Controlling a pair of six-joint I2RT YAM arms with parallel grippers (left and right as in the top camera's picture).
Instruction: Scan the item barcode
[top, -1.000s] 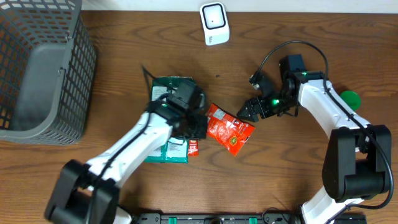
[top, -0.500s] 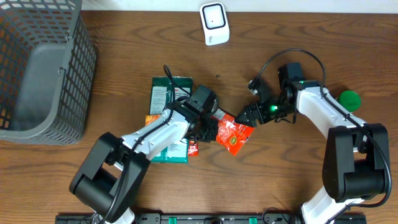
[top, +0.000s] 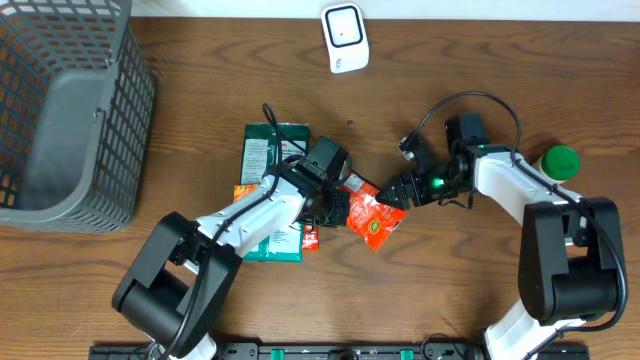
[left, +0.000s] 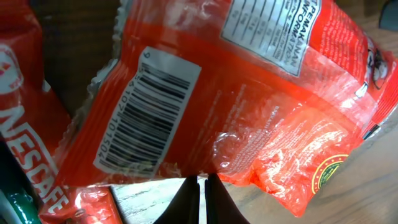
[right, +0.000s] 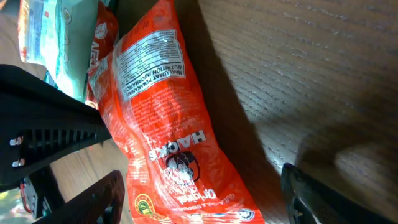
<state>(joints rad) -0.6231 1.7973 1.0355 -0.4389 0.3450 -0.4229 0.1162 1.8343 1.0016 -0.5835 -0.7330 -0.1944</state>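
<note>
Here the left hand (top: 339, 207) is clamped on the edge of the red snack packet (top: 376, 217) near the middle of the desk (top: 450, 300), the right hand (top: 394, 188) gapes beside it, and a clumsy handover could crumple its barcode (left: 146, 112).

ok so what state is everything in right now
red packet, crinkled, one edge pinched, barcode showing in the left wrist view
left jaws, shut on the red packet's edge
right jaws, open, straddling the packet's other end
green packet, flat, partly under the left arm
basket, upright, empty
scanner, untouched at the table's far edge
</note>
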